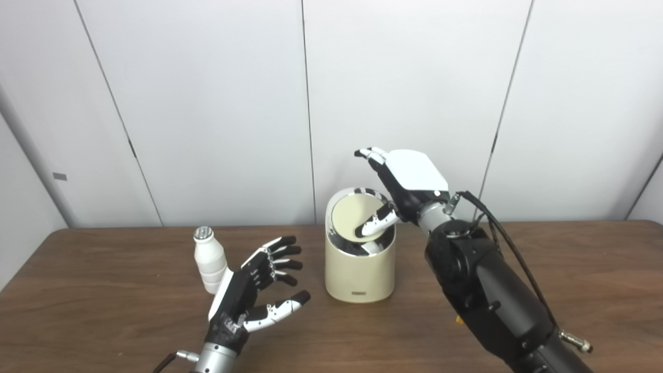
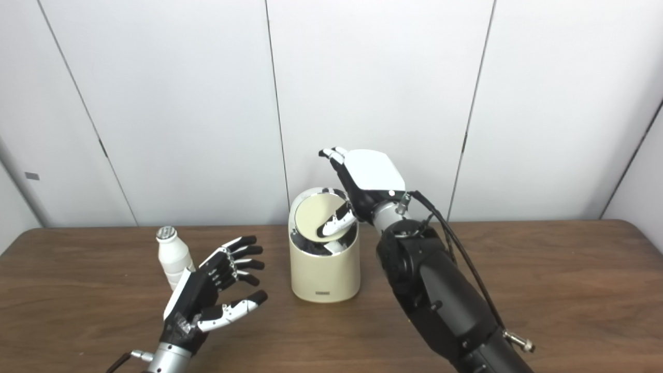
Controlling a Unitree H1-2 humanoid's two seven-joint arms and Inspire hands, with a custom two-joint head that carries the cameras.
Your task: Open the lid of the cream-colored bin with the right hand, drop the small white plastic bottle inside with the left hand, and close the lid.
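Cream-colored bin [image 1: 359,269] stands upright mid-desk, on the brown wood-grain desk [image 1: 595,269]. Its round lid [image 1: 348,217] is shut, flush within the chrome rim. Right hand [image 1: 401,181] is above and just right of the bin top, white back plate facing up. Its thumb reaches down and touches the lid surface; the other fingers [image 1: 369,153] are extended up and to the left, above the bin's back edge, clear of it. Right hand holds nothing, fingers apart.

Small white plastic bottle [image 1: 209,259] stands upright on the desk left of the bin, silver cap on top, well apart from the bin. Left hand [image 1: 254,290] is just in front and right of the bottle, palm toward the bin, fingers [image 1: 284,252] spread wide, thumb out low. Wrist edge overlaps the bottle's lower part in both views; cannot tell if it touches. Nothing is held in the left hand.

White wall panels [image 1: 207,103] behind the desk. Black cable runs along the right forearm.
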